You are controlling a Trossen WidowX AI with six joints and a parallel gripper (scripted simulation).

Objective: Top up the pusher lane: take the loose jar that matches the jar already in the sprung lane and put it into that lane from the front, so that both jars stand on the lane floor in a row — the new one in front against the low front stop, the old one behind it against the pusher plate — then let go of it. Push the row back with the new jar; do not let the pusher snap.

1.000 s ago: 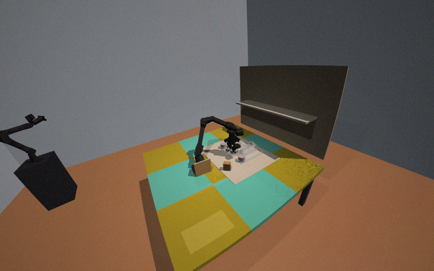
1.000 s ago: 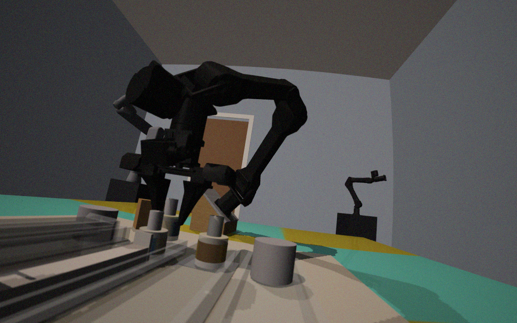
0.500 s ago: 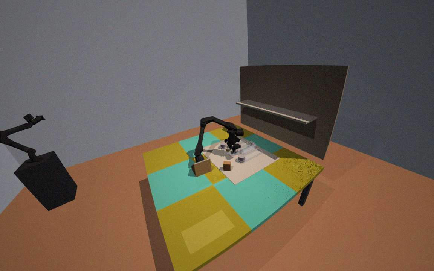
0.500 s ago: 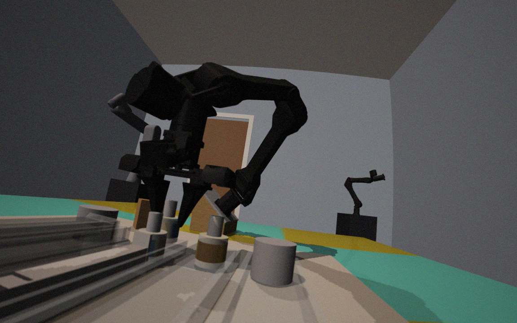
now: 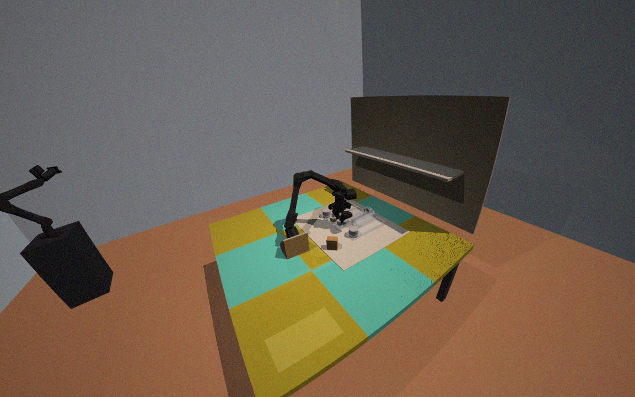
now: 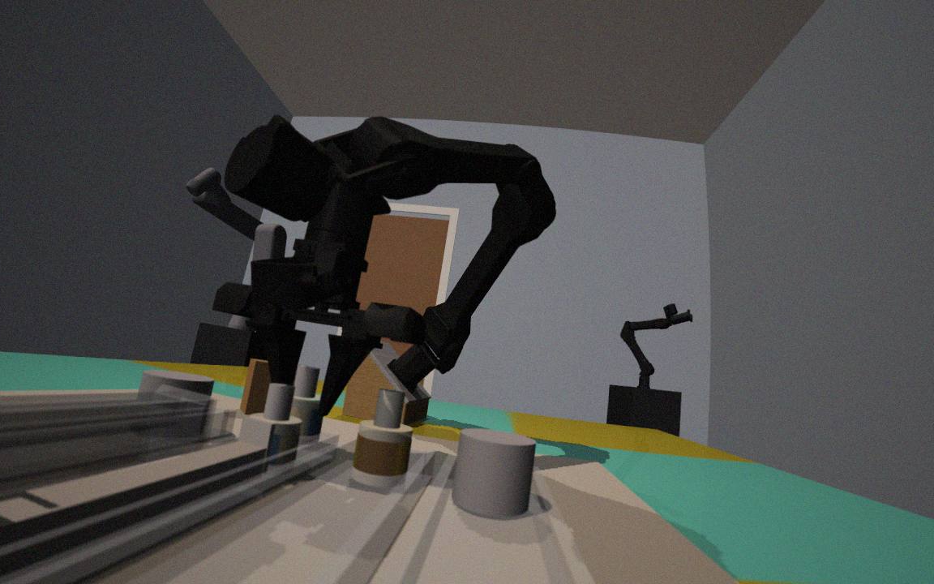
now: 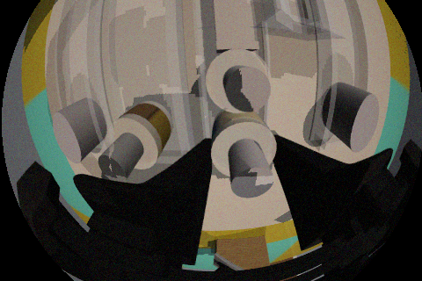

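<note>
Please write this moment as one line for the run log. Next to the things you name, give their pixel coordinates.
gripper (image 6: 312, 406) (image 7: 242, 143): shut on loose jar (image 6: 308, 414) (image 7: 251, 160) | lane jar (image 6: 280, 403) (image 7: 233, 80): just ahead | brown-banded jar (image 6: 381, 453) (image 7: 142, 133): off to side | release: not done

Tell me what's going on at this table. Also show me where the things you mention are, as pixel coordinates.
The robot arm's jaws are shut on a jar (image 6: 306, 414) (image 7: 243, 142) with a grey knob, held just in front of a similar jar (image 6: 280, 428) (image 7: 237, 81) at the mouth of the clear lane. A brown-banded jar (image 6: 382, 450) (image 7: 142, 133) stands off to one side. The held jar hasn't been let go.
</note>
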